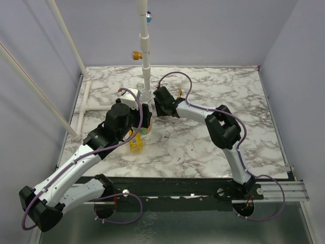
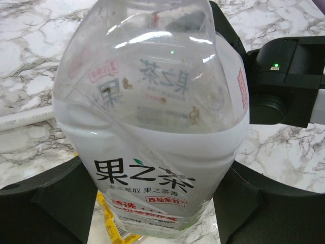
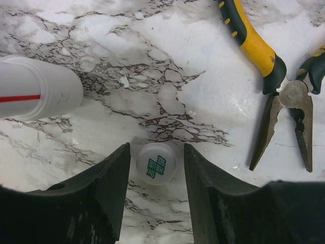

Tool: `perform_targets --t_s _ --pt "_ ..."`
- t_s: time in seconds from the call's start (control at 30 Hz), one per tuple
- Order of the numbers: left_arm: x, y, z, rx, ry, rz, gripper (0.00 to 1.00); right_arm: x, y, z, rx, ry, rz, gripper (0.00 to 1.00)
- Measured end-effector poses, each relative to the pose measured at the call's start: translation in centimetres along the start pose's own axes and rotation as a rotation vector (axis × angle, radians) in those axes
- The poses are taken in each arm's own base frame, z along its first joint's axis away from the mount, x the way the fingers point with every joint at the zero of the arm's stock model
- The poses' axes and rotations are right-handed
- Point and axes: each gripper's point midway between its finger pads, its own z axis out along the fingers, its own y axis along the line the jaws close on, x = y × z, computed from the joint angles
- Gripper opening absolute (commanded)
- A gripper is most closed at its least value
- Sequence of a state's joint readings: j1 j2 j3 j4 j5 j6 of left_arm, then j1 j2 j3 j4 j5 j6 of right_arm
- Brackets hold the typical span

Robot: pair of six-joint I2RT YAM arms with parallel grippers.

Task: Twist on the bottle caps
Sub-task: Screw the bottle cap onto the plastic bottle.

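My left gripper (image 2: pixel 157 203) is shut on the clear bottle (image 2: pixel 152 117) with the green-and-white label, holding it by the labelled body, one finger (image 2: pixel 51 203) on each side. In the top view this gripper (image 1: pixel 144 118) is left of the white pole. The yellow bottle (image 1: pixel 136 143) lies on the table beneath it, and its label shows under the clear bottle (image 2: pixel 114 226). My right gripper (image 3: pixel 156 150) is open, low over the table, its fingers either side of the whitish cap (image 3: pixel 156 162) with green print, small gaps showing. A yellow cap (image 1: pixel 136 55) and a blue cap (image 1: pixel 149 16) sit up on the pole.
A white pipe pole (image 1: pixel 146 76) stands at the table's middle back, close to both grippers; its base shows in the right wrist view (image 3: pixel 38 94). Yellow-handled pliers (image 3: pixel 277 81) lie open right of the cap. White pipes run along the left edge (image 1: pixel 81 114). The table is marbled (image 1: pixel 203 147).
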State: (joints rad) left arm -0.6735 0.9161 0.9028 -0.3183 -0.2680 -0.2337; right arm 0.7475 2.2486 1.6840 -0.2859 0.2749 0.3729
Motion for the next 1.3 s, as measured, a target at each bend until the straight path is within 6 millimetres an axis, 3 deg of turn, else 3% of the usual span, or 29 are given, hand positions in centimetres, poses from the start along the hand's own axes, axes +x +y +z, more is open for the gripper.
perform_targets --t_s 0.43,0.6,0.77,0.87,0.97,1.17,1.3 --pt "0.2 -0.3 0.0 0.016 0.009 0.001 0.00 0.4 0.1 -0.2 0.026 0.004 -0.015 0.42" --pt "0.2 -0.3 0.0 0.016 0.010 0.001 0.00 0.6 0.0 -0.4 0.033 0.012 -0.015 0.23" --pt "0.5 -0.9 0.1 0.058 0.020 0.022 0.00 1.5 -0.8 -2.0 0.048 0.054 -0.012 0.17" --pt "1.1 -1.9 0.3 0.124 0.026 0.051 0.00 1.5 -2.1 -5.0 0.042 0.089 -0.005 0.16" --pt "2.1 -3.5 0.5 0.233 0.030 0.105 0.00 -1.0 -3.0 -9.1 0.014 0.064 0.023 0.17" --pt "6.2 -5.5 1.0 0.415 0.039 0.228 0.00 -8.5 -6.1 -21.9 -0.086 -0.104 0.122 0.19" --pt "7.0 -6.4 1.0 0.489 0.023 0.287 0.00 -12.5 -7.1 -30.4 -0.190 -0.211 0.157 0.19"
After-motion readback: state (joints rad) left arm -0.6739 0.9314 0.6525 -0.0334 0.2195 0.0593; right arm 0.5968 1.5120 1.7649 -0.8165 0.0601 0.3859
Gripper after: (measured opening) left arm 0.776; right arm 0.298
